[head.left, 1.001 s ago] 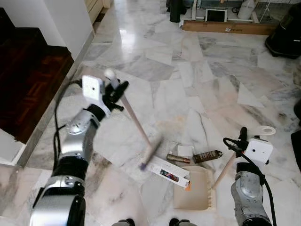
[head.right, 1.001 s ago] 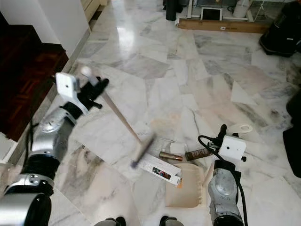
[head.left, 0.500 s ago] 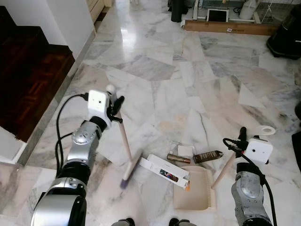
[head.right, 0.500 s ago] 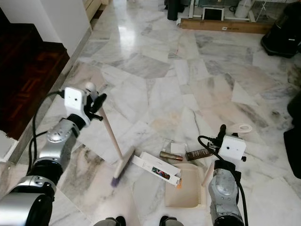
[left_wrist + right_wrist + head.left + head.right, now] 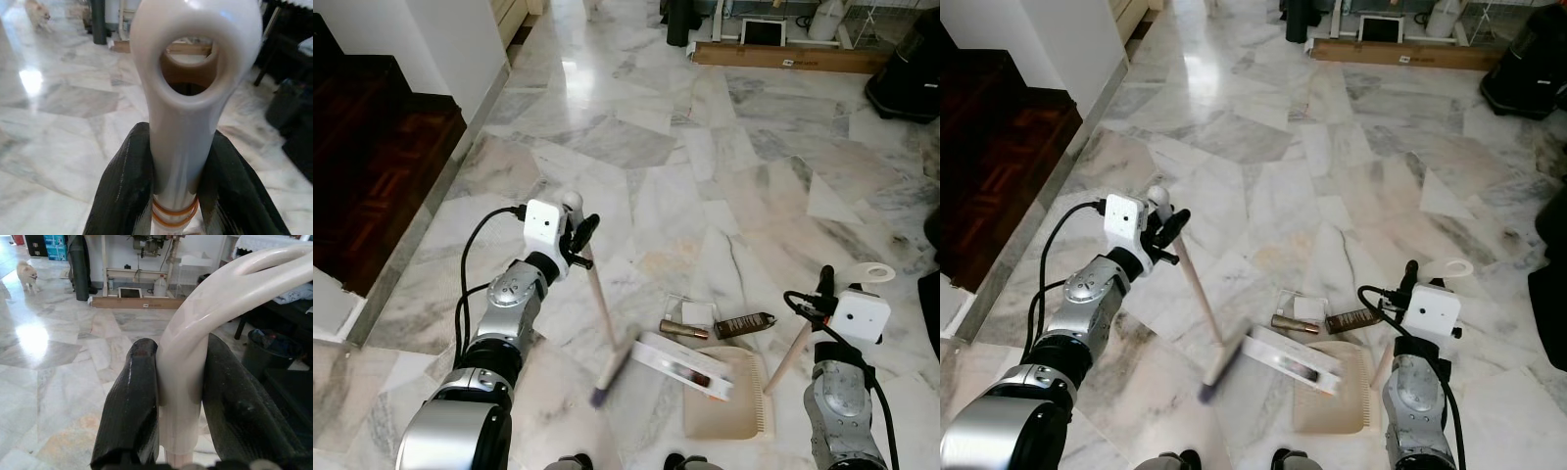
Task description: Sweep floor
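My left gripper [image 5: 578, 235] is shut on the white top of a wooden broom handle [image 5: 178, 103], with a black finger [image 5: 122, 186] on either side. The broom head [image 5: 612, 367] rests on the marble floor, blurred, against a long white box [image 5: 685, 364]. That box lies partly over the front lip of a beige dustpan [image 5: 734, 416]. My right gripper [image 5: 820, 291] is shut on the dustpan's upright handle [image 5: 183, 382], whose wooden shaft [image 5: 790, 345] slants down to the pan. Two brown tubes [image 5: 744, 324] and a small white packet [image 5: 698, 312] lie just beyond the pan.
A dark wooden step [image 5: 372, 166] and a white wall [image 5: 440, 39] bound the left side. At the far end lie a long wooden board [image 5: 783, 59] and a black object [image 5: 906, 78]. A small dog [image 5: 27, 271] stands far off. Open marble floor stretches ahead.
My left arm swung the broom to the right, and the broom head pushed the white box to the right, onto the dustpan's lip. The right arm and dustpan shifted slightly to the right.
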Robot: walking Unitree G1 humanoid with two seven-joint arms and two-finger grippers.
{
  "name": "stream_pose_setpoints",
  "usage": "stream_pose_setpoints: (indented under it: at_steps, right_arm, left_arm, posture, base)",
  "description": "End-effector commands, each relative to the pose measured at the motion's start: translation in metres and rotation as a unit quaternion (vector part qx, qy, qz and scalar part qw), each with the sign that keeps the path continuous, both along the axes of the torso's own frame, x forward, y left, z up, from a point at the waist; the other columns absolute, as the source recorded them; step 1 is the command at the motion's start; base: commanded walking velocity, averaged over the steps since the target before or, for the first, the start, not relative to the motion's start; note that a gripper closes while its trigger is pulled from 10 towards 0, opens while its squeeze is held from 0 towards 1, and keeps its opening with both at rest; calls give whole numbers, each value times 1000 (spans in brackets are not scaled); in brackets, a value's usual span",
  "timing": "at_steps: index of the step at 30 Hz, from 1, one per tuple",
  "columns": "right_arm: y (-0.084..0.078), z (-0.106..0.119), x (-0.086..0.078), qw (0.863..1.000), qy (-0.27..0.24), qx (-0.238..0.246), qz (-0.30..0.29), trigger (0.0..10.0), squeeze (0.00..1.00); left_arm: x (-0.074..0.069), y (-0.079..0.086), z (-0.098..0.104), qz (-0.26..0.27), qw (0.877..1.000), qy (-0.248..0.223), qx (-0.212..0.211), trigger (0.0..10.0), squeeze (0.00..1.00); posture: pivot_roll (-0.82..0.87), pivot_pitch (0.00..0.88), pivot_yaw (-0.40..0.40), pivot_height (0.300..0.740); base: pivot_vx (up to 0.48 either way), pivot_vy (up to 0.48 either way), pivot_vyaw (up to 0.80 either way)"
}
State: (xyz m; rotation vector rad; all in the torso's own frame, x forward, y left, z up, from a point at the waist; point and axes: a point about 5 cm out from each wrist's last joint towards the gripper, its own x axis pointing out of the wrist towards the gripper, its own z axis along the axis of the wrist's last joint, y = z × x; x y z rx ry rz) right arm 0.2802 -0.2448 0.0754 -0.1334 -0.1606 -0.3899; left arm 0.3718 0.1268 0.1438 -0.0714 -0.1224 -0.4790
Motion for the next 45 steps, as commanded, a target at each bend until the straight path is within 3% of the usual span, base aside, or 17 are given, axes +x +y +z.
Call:
stream_pose_setpoints:
  at_steps: [1, 11, 23, 33, 38, 41, 45]
  right_arm:
    - [-1, 5, -1, 1000, -11, -2, -1, 10000, 0]
    - [5, 8, 4, 1000, -17, 8, 3, 10000, 0]
    - [13, 11, 7, 998, -33, 44, 5, 10000, 0]
    - [9, 12, 3, 998, -39, 57, -4, 10000, 0]
    - [6, 15, 2, 996, -51, 77, -13, 10000, 0]
    - [8, 17, 4, 995, -54, 80, -10, 10000, 0]
    - [8, 17, 4, 995, -54, 81, -10, 10000, 0]
  left_arm:
    - [2, 0, 5, -7, 1000, 0, -17, 10000, 408]
    - [4, -4, 15, -32, 998, -8, -55, 10000, 412]
    - [3, 4, 26, -43, 998, -27, -49, 10000, 412]
    - [4, 8, 42, -53, 996, -49, -48, 10000, 412]
    - [6, 22, 77, -5, 991, -116, -70, 10000, 408]
    - [2, 19, 101, 2, 984, -162, -76, 10000, 408]
    - [-1, 17, 106, -2, 982, -173, -75, 10000, 408]
  posture:
    - [33, 194, 4, 740]
    - [47, 189, 9, 740]
    - [65, 175, 20, 740]
    - [68, 169, 28, 740]
    - [71, 161, 27, 740]
    - [72, 152, 25, 740]
    - [72, 152, 25, 740]
  base:
    - [0, 0, 0]
    - [0, 0, 0]
    - [0, 0, 0]
    - [0, 0, 0]
    - [0, 0, 0]
    - [0, 0, 0]
    - [0, 0, 0]
